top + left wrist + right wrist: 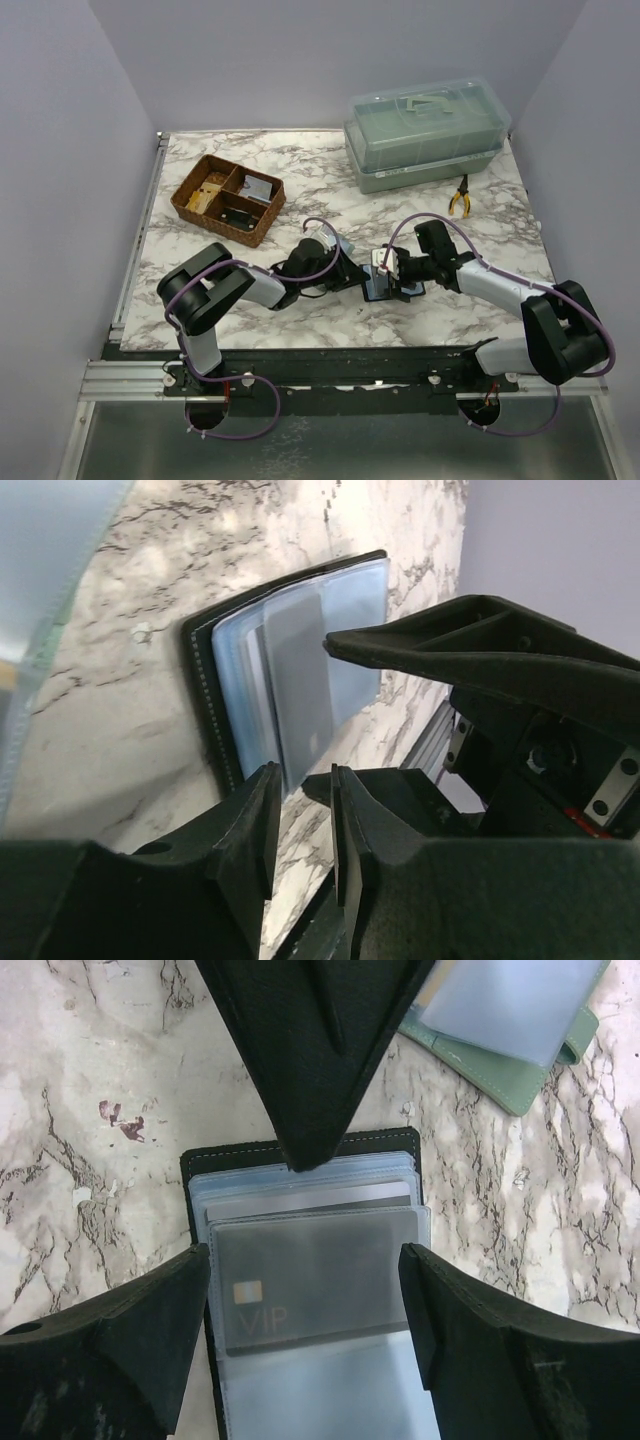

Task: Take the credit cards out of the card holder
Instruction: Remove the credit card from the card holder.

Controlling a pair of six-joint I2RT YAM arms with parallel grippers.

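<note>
The black card holder (392, 287) lies open on the marble between the two arms, its clear blue-grey sleeves (300, 1400) fanned out. A grey credit card marked VIP (320, 1270) sits inside the top sleeve, and the edge of another card (310, 1198) shows behind it. My right gripper (305, 1305) is open, with its fingers on either side of that sleeve. My left gripper (303, 810) stands at the holder's (205, 680) opposite edge. Its jaws are a narrow gap apart, with only table showing between them. The grey card (300, 680) stands up in its sleeve in front of them.
A green card wallet (520, 1050) with clear sleeves lies just beyond the black holder. A brown wicker divided tray (228, 198) sits at the back left. A lidded green plastic box (425, 135) stands at the back right, and yellow-handled pliers (460, 195) lie beside it.
</note>
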